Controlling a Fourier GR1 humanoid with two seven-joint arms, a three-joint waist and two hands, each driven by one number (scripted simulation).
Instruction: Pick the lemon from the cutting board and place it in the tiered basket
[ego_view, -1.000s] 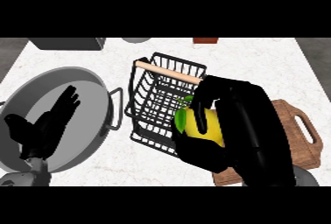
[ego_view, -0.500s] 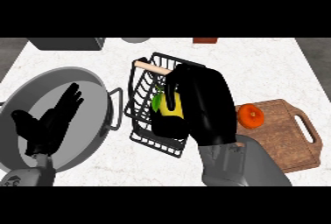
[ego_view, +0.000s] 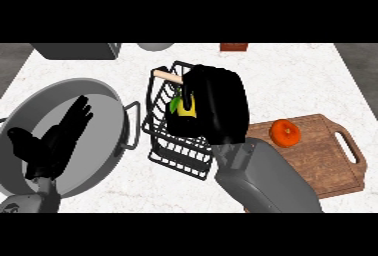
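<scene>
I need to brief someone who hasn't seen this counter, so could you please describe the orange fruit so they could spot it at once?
Start at the brown wooden cutting board with a handle at the right of the counter. Near its upper left lies the orange fruit, alone on the board. It is round and bright orange, unlike the yellow lemon held in the right robot hand over the black wire basket.

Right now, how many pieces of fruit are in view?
2. A lemon in the right robot hand over the tiered basket, and an orange fruit on the cutting board. The hand may hide more.
</scene>
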